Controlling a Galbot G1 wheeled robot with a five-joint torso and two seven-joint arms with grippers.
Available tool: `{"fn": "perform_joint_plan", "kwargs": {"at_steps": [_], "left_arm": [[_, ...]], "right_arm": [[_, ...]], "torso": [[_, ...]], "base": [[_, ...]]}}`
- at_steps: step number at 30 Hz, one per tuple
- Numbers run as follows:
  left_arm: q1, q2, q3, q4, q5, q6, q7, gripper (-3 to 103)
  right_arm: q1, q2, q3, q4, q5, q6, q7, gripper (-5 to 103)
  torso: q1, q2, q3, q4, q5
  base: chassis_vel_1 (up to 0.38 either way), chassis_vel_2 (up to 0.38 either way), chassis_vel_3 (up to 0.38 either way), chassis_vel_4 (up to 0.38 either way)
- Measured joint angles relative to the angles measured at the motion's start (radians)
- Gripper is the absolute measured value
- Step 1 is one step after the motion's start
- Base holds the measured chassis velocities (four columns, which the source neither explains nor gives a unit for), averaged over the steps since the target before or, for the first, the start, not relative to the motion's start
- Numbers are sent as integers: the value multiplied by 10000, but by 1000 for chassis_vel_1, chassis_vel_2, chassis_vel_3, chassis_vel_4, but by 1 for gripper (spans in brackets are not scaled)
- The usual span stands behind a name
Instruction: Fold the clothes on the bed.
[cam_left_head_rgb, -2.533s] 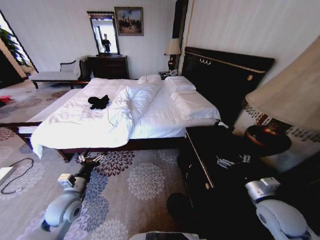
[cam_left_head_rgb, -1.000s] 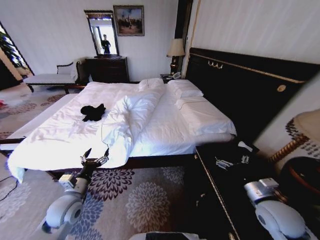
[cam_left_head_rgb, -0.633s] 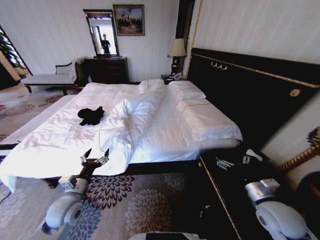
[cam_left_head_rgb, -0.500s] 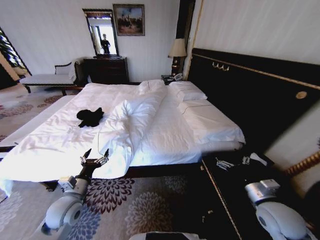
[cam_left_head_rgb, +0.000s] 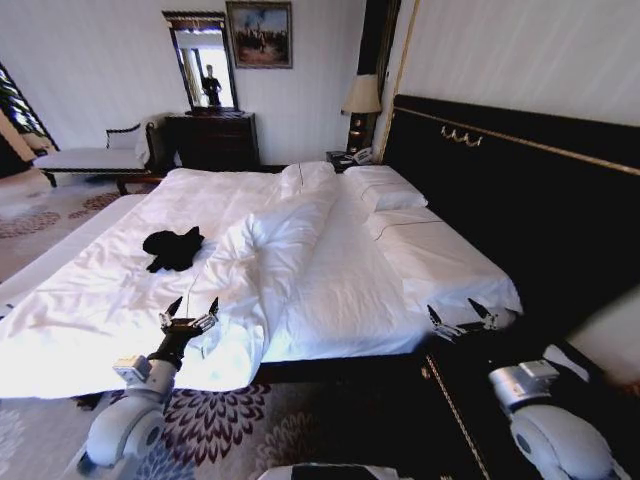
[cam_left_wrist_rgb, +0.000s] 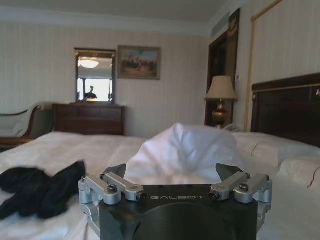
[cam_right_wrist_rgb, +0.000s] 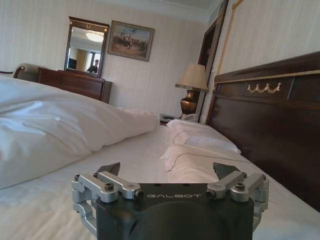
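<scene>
**At the bedside, both claws spread and empty**

I stand at the long side of a large bed with a dark wooden frame, a tall dark headboard trimmed in thin gold lines, and smooth white sheets. A thick white duvet lies pushed into a soft, puffy ridge running down the middle of the mattress, creased and rumpled. Two flat white pillows rest near the headboard.

The small black T-shirt of soft fabric lies crumpled in a loose heap on the white cover, on my left half of the bed, well apart from both claws. In the left wrist view it shows as a dark limp bundle beside the duvet ridge.

My left claw, of dark metal with silver linkages, hovers over the near edge of the bed, its two fingers spread wide and holding nothing. My right claw hangs over the near corner of the mattress close to the headboard, fingers likewise spread apart and empty.

Against the far wall stand a dark wooden dresser with a framed mirror, and a shaded lamp.
</scene>
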Motion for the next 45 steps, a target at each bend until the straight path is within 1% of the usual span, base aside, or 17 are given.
{"fn": "perform_joint_plan", "kwargs": {"at_steps": [5,9,16,20,26,33,41,45], "left_arm": [[-92,57,-2,-395,96,51,-25,100],[-88,57,5,-338,158,35,-24,100],[10,-20,61,-157,251,-28,10,100],[54,-43,92,-112,255,-35,18,100],[126,-125,111,-103,268,-47,24,100],[152,-114,103,-27,270,-58,46,100],[85,-122,145,14,256,-59,47,100],[58,-116,154,42,242,-60,43,100]], "right_arm": [[2,20,-61,-61,-56,29,7,100],[19,20,-106,-106,-64,95,44,100],[65,104,-212,-213,-221,243,61,100],[61,158,-252,-269,-289,233,162,100],[100,209,-313,-335,-79,178,288,100],[160,280,-421,-356,0,233,487,100],[125,272,-428,-308,81,173,540,100],[131,262,-422,-307,95,156,550,100]], "torso": [[0,0,0,2,3],[1,0,1,-1,-1],[7,-2,4,4,-1],[-7,3,-2,-3,1],[-7,3,-2,3,0],[0,1,1,0,1],[-2,1,0,-1,-1],[0,1,1,2,-1]], "base": [[-182,189,204,-201],[-188,175,175,-176],[-85,101,98,-82],[0,0,0,0],[0,0,0,0],[8,15,-13,-32],[85,94,-97,-115],[136,167,-131,-142]]}}
